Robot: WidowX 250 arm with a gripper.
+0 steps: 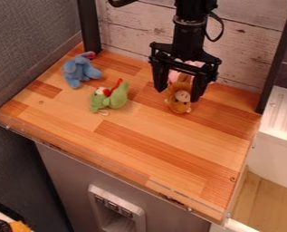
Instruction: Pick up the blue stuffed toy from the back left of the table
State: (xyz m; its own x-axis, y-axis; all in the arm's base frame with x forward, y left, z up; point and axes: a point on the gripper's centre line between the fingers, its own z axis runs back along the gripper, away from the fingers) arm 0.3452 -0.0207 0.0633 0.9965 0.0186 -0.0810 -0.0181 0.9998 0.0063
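From my screen, reading the tabletop as a clock with 12 at the top of my view, the clear plastic lip [97, 161] runs along the near edge, through 7 o'clock. Past the open wooden boards [151, 149], the small orange-brown plush toy with a pale muzzle [180, 105] lies at 2 o'clock. My black two-finger gripper [178, 95] hangs over it, fingers spread, one on either side of its body; I can't tell whether either touches. The green plush toy with red and white parts [117, 100] sits toward 11, and farther out that way is the blue plush elephant [79, 72]. Behind the gripper, toward 1, is a pink plush [183, 69], partly hidden.

For a sound grip, I'd judge the jaws should centre on the brown toy's body and close gently, since plush squashes and may slip, keeping clear of the pink one.
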